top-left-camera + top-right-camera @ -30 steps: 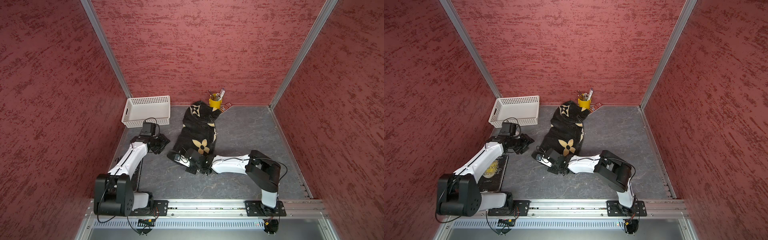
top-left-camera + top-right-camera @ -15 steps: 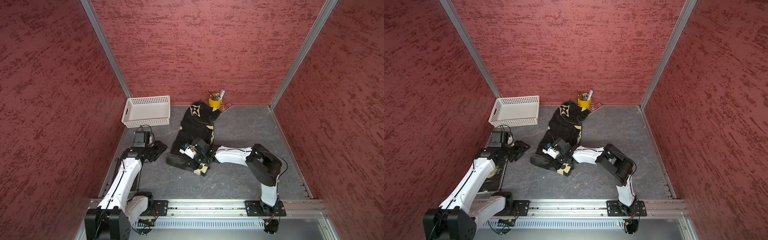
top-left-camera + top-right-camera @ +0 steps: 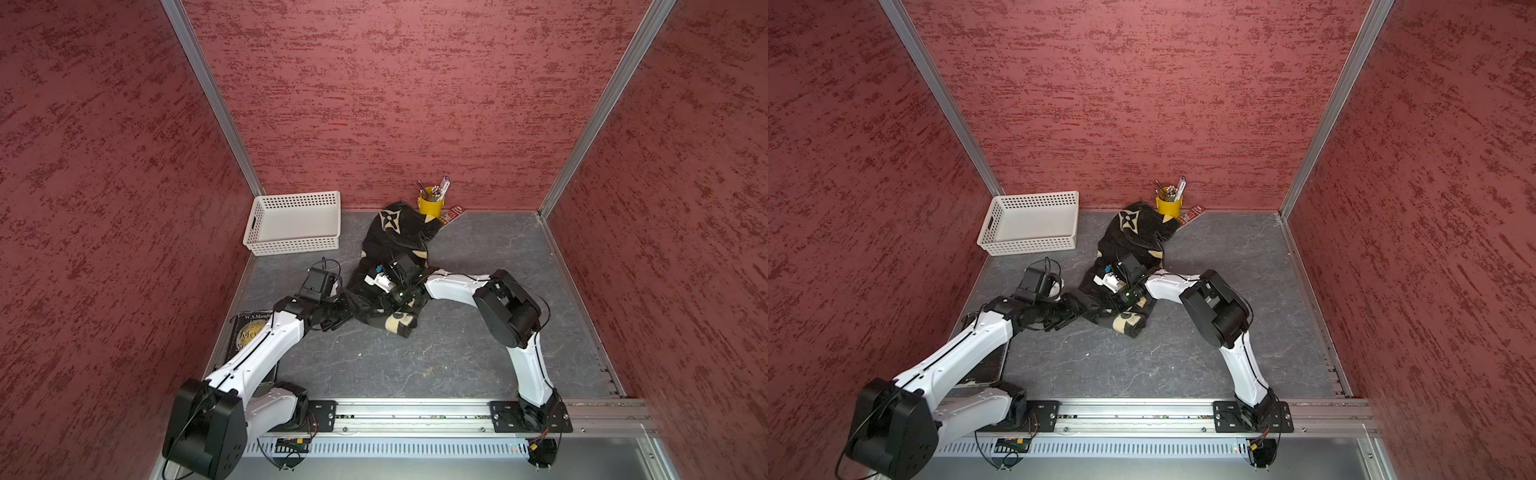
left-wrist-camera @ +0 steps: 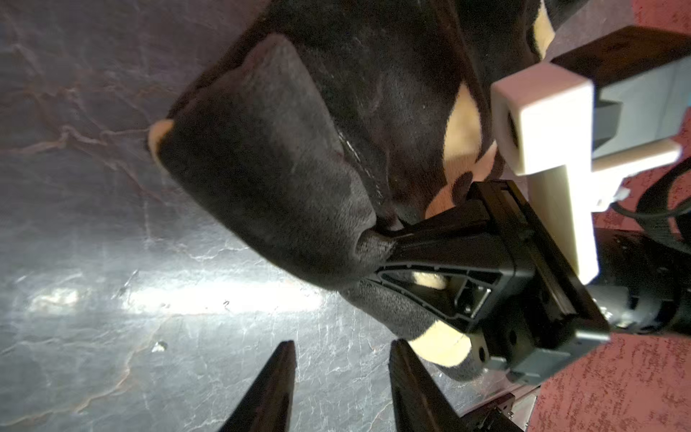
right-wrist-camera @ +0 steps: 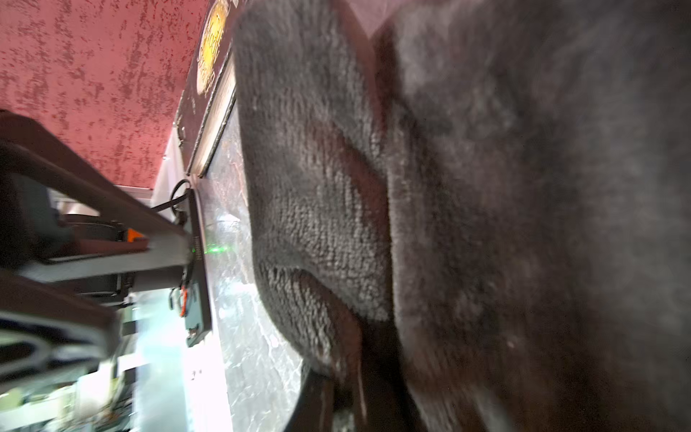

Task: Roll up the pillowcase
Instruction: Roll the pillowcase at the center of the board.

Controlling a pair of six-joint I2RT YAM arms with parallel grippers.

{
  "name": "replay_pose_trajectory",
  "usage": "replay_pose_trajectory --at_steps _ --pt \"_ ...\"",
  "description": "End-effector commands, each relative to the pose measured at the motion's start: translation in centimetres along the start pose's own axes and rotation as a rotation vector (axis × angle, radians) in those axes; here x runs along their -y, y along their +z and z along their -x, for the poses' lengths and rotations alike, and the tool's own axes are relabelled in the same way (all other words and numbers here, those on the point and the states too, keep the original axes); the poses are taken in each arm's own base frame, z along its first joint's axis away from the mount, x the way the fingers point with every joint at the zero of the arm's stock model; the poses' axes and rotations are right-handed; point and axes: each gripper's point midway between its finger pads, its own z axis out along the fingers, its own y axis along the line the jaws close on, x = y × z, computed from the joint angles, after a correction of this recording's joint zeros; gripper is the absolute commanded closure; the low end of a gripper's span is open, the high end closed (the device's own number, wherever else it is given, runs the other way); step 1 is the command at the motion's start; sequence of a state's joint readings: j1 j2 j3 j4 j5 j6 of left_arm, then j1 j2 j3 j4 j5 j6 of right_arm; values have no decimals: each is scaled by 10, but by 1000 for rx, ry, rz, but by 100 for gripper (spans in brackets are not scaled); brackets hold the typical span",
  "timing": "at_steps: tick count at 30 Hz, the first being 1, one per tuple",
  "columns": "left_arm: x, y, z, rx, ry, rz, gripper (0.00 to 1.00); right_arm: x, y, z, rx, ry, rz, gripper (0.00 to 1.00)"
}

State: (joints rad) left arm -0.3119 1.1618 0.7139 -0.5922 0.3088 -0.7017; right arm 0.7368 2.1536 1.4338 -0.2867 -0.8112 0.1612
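The pillowcase, black plush with cream motifs, lies bunched from the back wall toward the middle of the floor, and its near end is rolled over. My right gripper is shut on a black fold of that roll. In the left wrist view its black fingers pinch into the cloth. Cloth fills the right wrist view around the right gripper. My left gripper is open, with only bare floor between its fingers. It hovers at the left edge of the roll.
A white basket stands at the back left. At the back wall a yellow cup of pens stands beside a red card. A book lies under my left forearm. Red walls close in three sides.
My left arm has shifted a little toward the front, beside the edge of the pillowcase, its jaws narrowing. My right gripper has carried the near end up and back, folding it over.
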Motion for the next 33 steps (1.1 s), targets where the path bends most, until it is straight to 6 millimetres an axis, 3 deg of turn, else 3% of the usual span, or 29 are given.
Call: replay_pose_trajectory --at_steps 1,5,7,11,18,21,25,29,33 --pt "20 6 31 83 24 -18 57 -3 0 -5 -35 53 45 100" --pt "19 23 45 68 6 29 64 -2 -3 -6 -31 43 16 100" --pt "25 21 51 80 -1 16 64 -6 -6 -6 -20 40 24 100" --pt "19 1 60 124 -36 51 64 -31 -7 -6 -6 83 128 100" --pt "-14 -39 67 195 -138 37 63 -68 5 -26 -48 100 214 100" --pt "-15 -45 58 174 -122 34 63 -68 6 -30 -59 147 242 100" --pt "-5 -42 37 127 -63 9 66 -51 10 -27 -76 206 220 100" --pt "3 -27 4 56 -11 9 70 -34 15 -22 -84 258 204 100" --pt "-2 -6 -12 14 -22 29 71 -24 18 -23 -89 275 185 100"
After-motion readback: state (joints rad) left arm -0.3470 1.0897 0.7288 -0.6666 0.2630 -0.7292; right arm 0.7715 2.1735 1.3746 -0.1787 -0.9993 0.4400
